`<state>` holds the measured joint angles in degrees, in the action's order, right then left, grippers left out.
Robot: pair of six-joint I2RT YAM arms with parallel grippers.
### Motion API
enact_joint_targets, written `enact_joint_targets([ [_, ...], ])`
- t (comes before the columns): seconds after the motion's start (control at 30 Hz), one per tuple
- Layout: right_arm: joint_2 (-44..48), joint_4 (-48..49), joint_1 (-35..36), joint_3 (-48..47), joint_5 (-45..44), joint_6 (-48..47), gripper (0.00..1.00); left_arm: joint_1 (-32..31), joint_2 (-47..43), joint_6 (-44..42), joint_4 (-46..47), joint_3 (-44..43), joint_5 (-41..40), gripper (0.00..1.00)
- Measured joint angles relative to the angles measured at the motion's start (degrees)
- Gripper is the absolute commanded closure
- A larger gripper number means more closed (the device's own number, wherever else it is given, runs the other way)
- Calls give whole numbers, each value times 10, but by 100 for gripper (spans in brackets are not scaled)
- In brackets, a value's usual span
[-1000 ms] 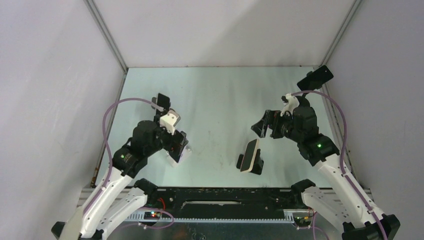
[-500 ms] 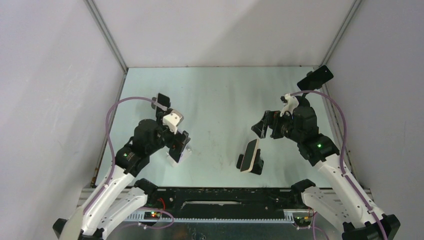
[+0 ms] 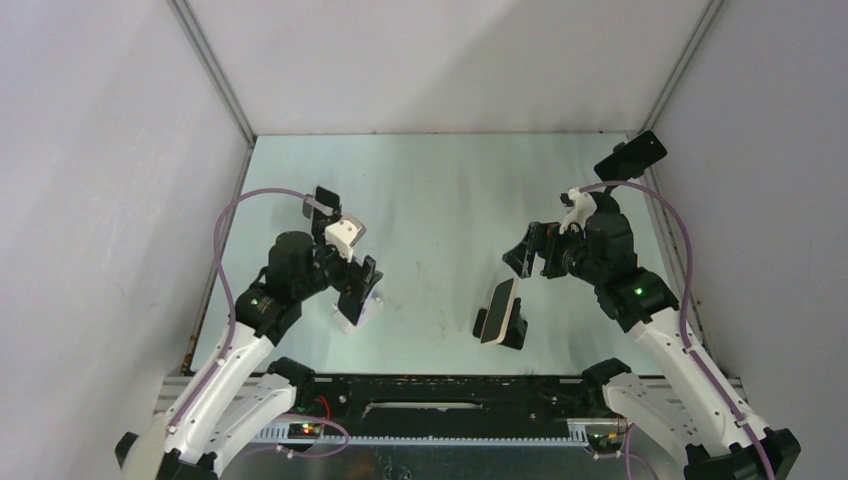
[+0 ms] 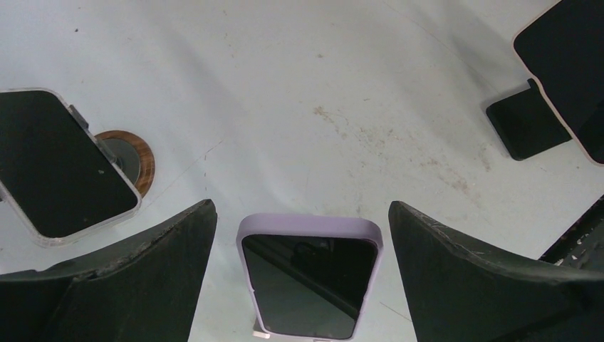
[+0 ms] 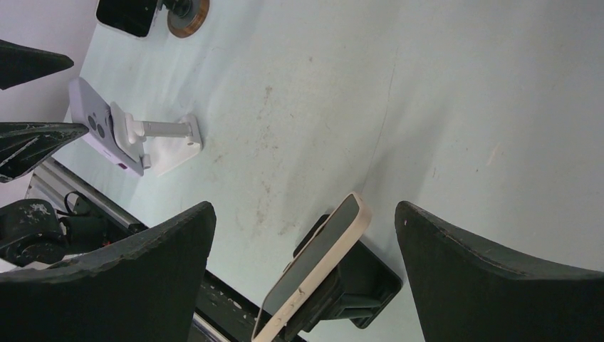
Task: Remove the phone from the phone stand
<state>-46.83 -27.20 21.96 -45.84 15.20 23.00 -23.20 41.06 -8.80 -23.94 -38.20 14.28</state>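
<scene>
Lilac-cased phone (image 4: 308, 274) sits propped on its white stand (image 5: 167, 139), near-left part of the table (image 3: 430, 190). Left gripper (image 4: 300, 210) straddles the phone's top edge, fingers (image 4: 142, 271) spread wide, one on each side, with a visible gap to the case on both, so no contact. Right gripper (image 5: 305, 206) is also spread wide and holds nothing, hovering over a cream-cased phone (image 5: 313, 263) that leans on a black stand (image 5: 363, 285). Clear-cased phone (image 4: 57, 164) on a wooden-disc mount (image 4: 139, 153) stands further back on the left. Another dark phone (image 3: 632, 155) is propped at the far right corner. Tabletop is scuffed and stained mid-area.
</scene>
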Motion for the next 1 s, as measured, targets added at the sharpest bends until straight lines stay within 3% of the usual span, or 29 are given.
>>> enact_joint_targets([
  [0.63,-4,-6,0,0,0,-8,0,6,19,30,28,34,10,2],
  [1.0,-11,-14,0,0,-1,-12,0,6,56,28,-10,28,3,2],
])
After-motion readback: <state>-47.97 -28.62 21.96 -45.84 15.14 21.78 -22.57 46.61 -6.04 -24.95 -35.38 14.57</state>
